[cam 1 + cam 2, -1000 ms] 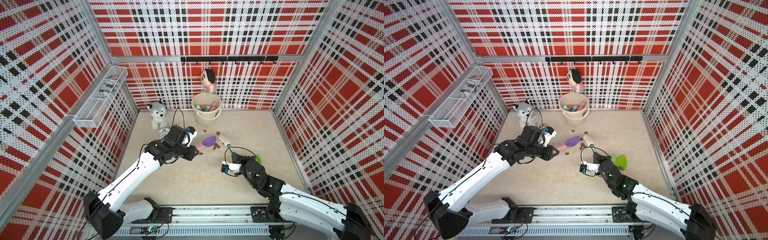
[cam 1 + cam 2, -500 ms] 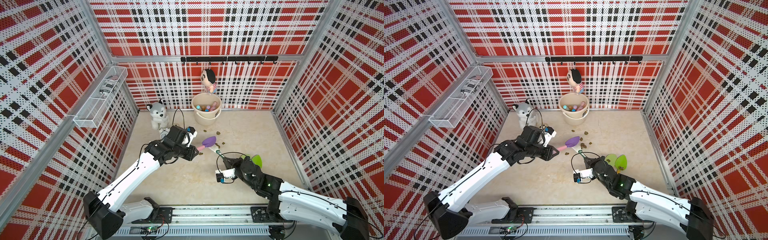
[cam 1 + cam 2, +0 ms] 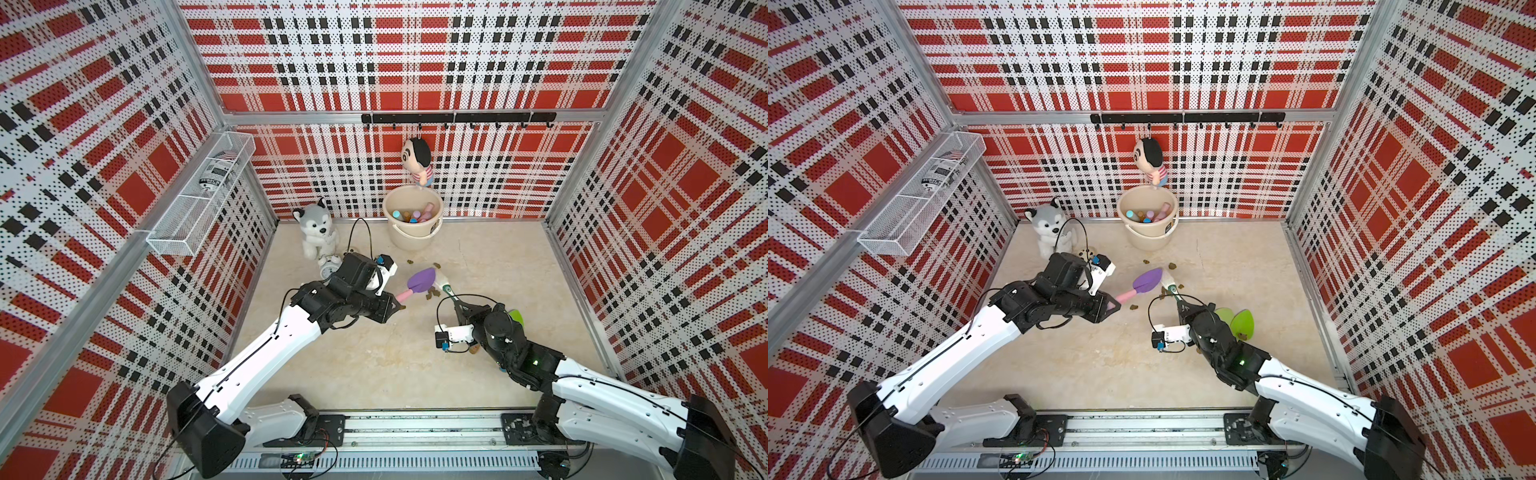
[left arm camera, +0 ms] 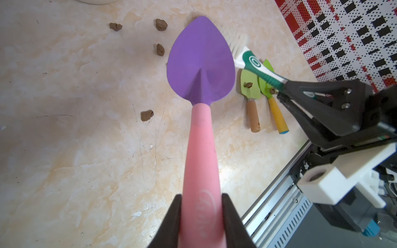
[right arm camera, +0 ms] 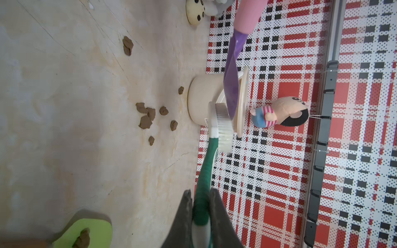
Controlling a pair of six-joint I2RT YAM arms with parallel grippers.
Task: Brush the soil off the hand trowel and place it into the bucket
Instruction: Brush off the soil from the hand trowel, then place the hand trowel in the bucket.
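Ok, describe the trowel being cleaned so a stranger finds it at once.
Start at the cream bucket by the back wall. Just in front of it, the left gripper holds a trowel in the air by its pink handle. Its blade is purple, while the two trowels lying flat nearby are green.

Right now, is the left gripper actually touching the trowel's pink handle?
Touching. The left wrist view shows the left gripper shut on the trowel: both fingers press against the sides of its pink handle, with no gap.
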